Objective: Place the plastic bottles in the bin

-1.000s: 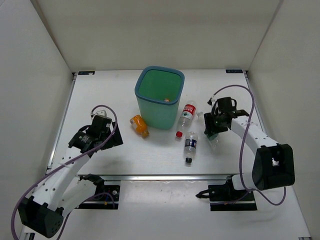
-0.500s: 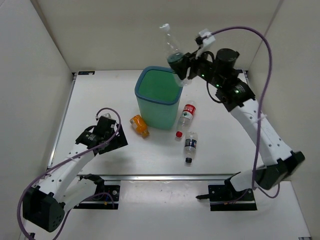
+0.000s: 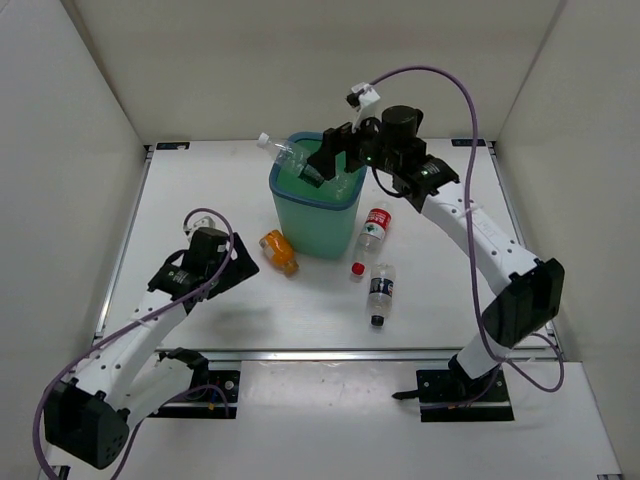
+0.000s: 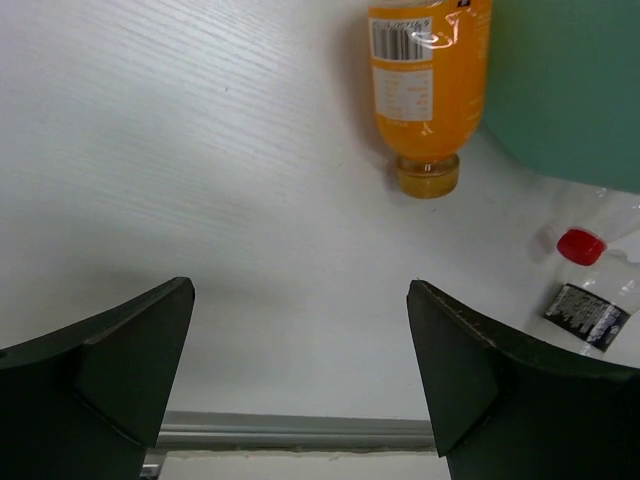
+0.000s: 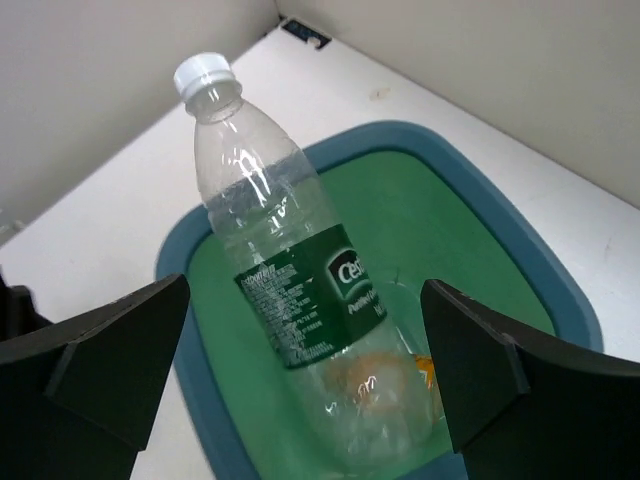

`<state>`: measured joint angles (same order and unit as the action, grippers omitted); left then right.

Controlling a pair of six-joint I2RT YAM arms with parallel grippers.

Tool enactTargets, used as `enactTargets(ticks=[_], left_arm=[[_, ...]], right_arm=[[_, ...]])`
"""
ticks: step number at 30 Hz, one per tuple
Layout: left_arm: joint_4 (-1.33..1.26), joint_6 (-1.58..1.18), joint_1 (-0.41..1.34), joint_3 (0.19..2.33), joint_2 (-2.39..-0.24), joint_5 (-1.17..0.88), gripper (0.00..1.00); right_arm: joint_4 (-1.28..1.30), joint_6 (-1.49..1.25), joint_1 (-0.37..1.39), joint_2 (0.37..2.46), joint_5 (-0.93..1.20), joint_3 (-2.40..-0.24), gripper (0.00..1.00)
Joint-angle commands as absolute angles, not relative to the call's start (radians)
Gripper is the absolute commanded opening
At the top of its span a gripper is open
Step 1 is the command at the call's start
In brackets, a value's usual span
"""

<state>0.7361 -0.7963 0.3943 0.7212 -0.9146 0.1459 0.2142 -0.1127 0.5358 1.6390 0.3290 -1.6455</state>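
Right wrist shows right pincer (image 5: 305, 290) wide open, green-label bottle (image 5: 270, 230) over bin (image 5: 545, 275), base indistinct.

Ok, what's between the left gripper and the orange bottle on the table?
Only bare table separates left gripper from orange bottle, in the left wrist view.

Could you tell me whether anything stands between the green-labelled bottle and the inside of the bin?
Nothing visible does: the green-labelled bottle tilts over the open mouth of the bin, and only a small orange object lies inside.
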Motion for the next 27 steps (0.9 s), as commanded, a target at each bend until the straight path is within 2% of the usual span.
enactTargets(ticks=[1,4,8,14,18,22,27], left_arm=[[0.631,-0.844,0.393,0.716,-0.939,0.152,0.99],[0.565,-0.888,0.407,0.727,-0.992,0.181,0.99],[0.451,-0.920,0.420,0.716,-1.074,0.173,0.98],[0.368,-0.979,0.471,0.794,-1.270,0.283,0.99],[0.330,-1.031,0.465,0.830,-1.354,0.311,0.99],[0.278,-1.037,0.497,0.839,-1.414,0.373,0.98],[0.244,-1.040,0.497,0.879,-1.514,0.368,0.99]], right_arm=[[0.129,-0.113,0.525,1.505,0.304,-1.632,0.99],[0.124,-0.115,0.509,1.409,0.284,-1.569,0.99],[0.117,-0.123,0.468,1.252,0.210,-1.377,0.99],[0.258,-0.187,0.327,1.004,0.169,-1.143,0.99],[0.343,-0.230,0.172,0.859,0.184,-1.005,0.99],[0.454,-0.212,0.034,0.779,0.196,-0.922,0.99],[0.540,-0.204,0.002,0.738,0.144,-0.848,0.99]])
